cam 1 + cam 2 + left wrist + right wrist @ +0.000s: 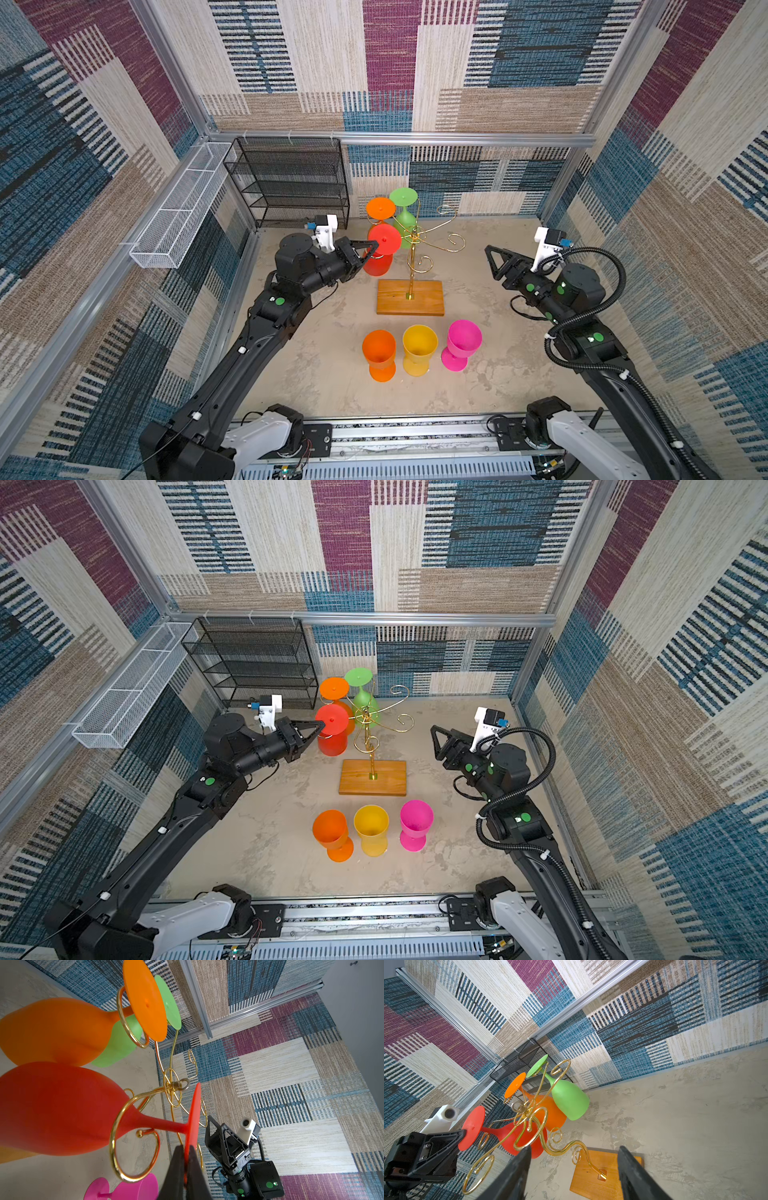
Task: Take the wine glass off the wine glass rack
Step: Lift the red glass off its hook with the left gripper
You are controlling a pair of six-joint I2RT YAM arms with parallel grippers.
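Tightly, left claw (186, 1150) pinches red wine glass (52, 1105) foot.

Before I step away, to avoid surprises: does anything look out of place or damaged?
Nothing stands out. No glass looks tipped or broken; the red glass on the rack simply has its foot pinched by the left gripper.

I see a mottled beige desk (316, 374). Near its middle the rack (390, 300) stands on its wooden base. In front of it, three glasses stand upright in a close row: orange glass (379, 353), yellow glass (419, 349), pink glass (462, 343). A black mesh shelf (291, 183) stands at the back left.
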